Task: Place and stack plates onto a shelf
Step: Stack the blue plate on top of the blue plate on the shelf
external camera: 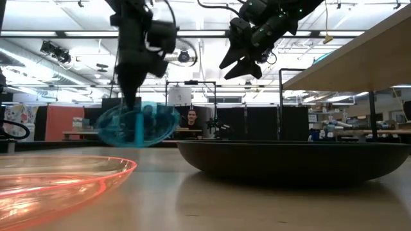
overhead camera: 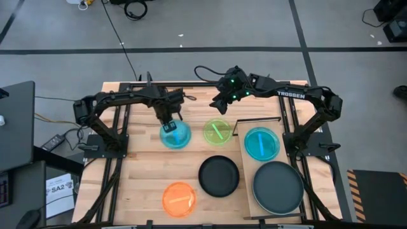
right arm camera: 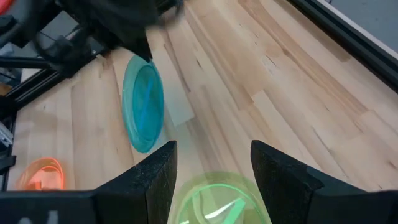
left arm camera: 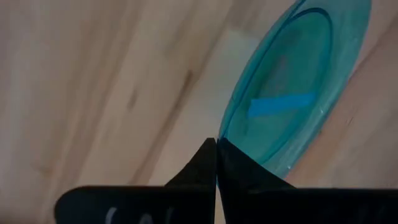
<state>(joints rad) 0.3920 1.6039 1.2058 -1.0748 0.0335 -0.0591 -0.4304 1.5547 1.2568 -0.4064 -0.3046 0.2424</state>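
"TROSSEN" in white on the right arm (overhead camera: pixel 297 95), "SA2" on a paper sheet (overhead camera: pixel 58 189)

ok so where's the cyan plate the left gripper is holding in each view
High view: cyan plate left of centre, under the left gripper.
Low view: lifted, tilted, left of centre.
Left wrist view: upper right.
Right wrist view: left, on edge.
Shared landmark: lime green plate.
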